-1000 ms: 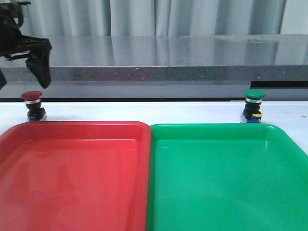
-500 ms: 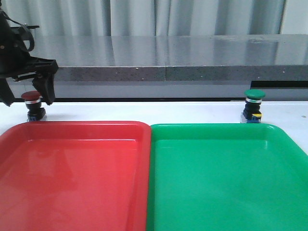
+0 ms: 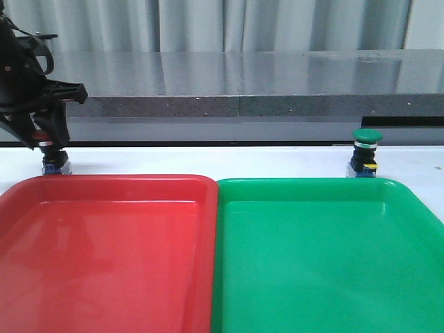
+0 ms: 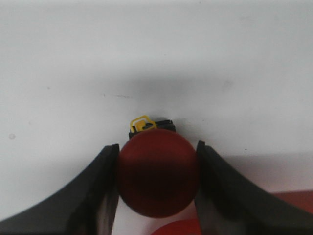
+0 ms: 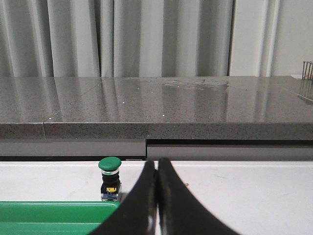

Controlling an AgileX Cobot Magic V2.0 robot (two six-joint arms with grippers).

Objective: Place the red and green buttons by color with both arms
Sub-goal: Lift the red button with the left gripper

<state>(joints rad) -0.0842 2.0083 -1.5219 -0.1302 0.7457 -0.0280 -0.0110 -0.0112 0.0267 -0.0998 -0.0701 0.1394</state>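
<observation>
The red button (image 4: pixel 157 181) stands on the white table just behind the red tray (image 3: pixel 104 208). My left gripper (image 3: pixel 46 141) is down over it, and in the left wrist view (image 4: pixel 157 147) both fingers (image 4: pixel 105 186) press against the sides of its dark red cap. In the front view part of the cap shows between the fingers, and the button's dark body and bluish base (image 3: pixel 54 164) show under the gripper. The green button (image 3: pixel 365 151) stands upright behind the green tray (image 3: pixel 326 208). My right gripper (image 5: pixel 157 165) is shut and empty, near the green button (image 5: pixel 109 177) but apart from it, and is out of the front view.
The two trays sit side by side and fill the near part of the table. A grey stone ledge (image 3: pixel 243 97) runs along the back, with curtains behind it. The green tray's corner (image 5: pixel 54 215) shows in the right wrist view.
My left gripper has come down from above the red button and closed its fingers on the cap. The green button and trays have not moved.
</observation>
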